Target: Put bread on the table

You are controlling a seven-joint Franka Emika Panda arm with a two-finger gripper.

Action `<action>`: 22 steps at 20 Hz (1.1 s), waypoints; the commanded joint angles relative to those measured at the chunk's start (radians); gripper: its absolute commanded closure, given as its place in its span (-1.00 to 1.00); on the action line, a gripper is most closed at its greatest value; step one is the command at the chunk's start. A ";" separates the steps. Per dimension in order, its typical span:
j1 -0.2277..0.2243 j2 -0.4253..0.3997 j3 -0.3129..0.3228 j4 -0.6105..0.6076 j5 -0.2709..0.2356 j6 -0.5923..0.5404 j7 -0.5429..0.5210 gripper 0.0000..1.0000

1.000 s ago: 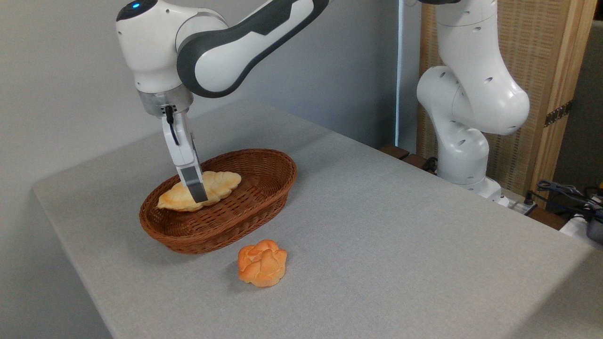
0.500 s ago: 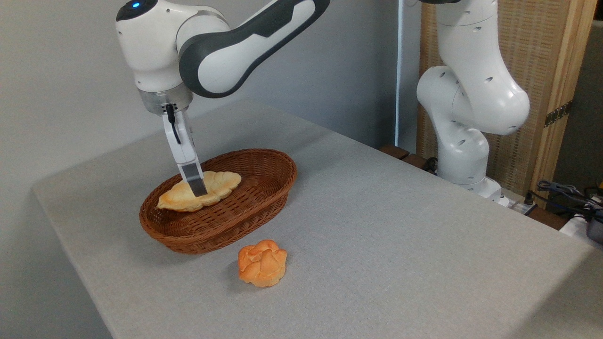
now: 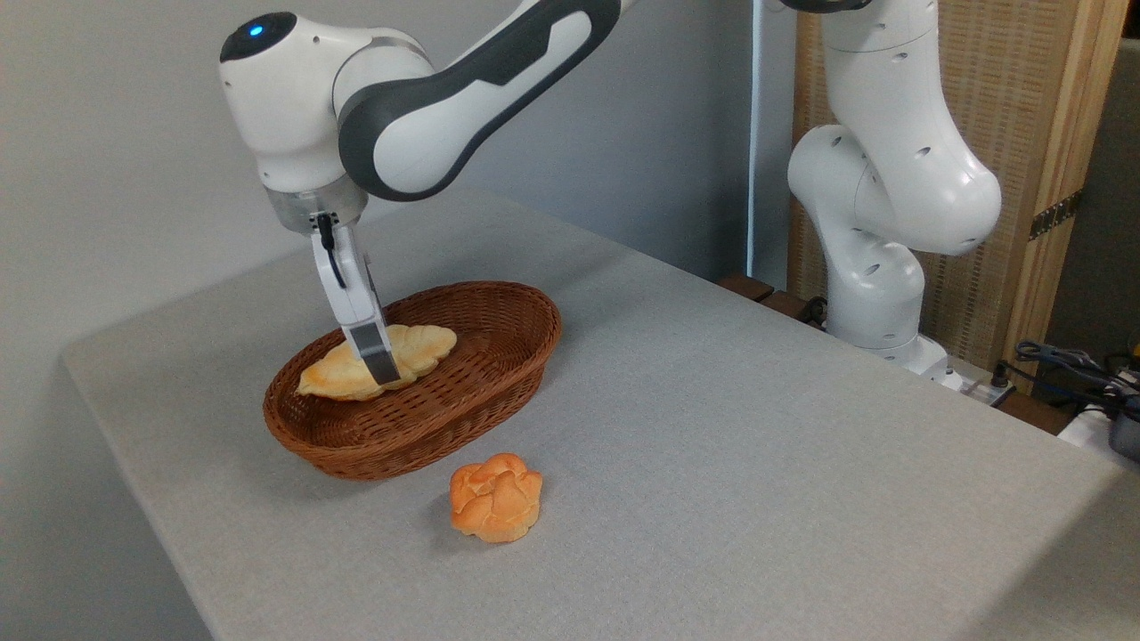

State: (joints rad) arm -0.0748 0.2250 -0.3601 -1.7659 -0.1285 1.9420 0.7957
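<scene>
In the fixed camera's view, a white robot arm (image 3: pixel 445 80) reaches down into a brown wicker basket (image 3: pixel 463 392), its gripper (image 3: pixel 378 365) set across the middle of the bread (image 3: pixel 419 343) — a flat, leaf-shaped pastry with a scalloped top that lies inside the basket, toward its left end. The near finger (image 3: pixel 370 343) stands in front of the pastry and the other behind it; the gripper is open, merely straddling the bread and not clamped on it. The bread looks light and thin, probably soft or crumbly at its edges, and a hold across the narrow middle seems the safest — a pinch near either pointed end would likely tip or bend it. A small round orange bun (image 3: pixel 496 499) sits on the grey table (image 3: pixel 757 427) just in front of the basket.
</scene>
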 commanded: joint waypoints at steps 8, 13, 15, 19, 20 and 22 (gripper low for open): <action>0.001 0.039 0.000 0.003 0.043 -0.009 0.010 -0.99; 0.001 0.039 0.000 0.003 0.035 -0.009 0.010 0.14; 0.001 0.039 0.000 0.003 0.037 -0.009 0.010 0.12; 0.001 0.039 0.000 0.005 0.035 -0.009 0.010 0.00; 0.003 0.039 0.000 0.005 0.035 -0.009 0.010 0.01; 0.001 0.039 0.000 0.008 0.037 -0.009 0.010 0.02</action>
State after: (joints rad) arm -0.0767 0.2579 -0.3629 -1.7663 -0.1066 1.9421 0.7997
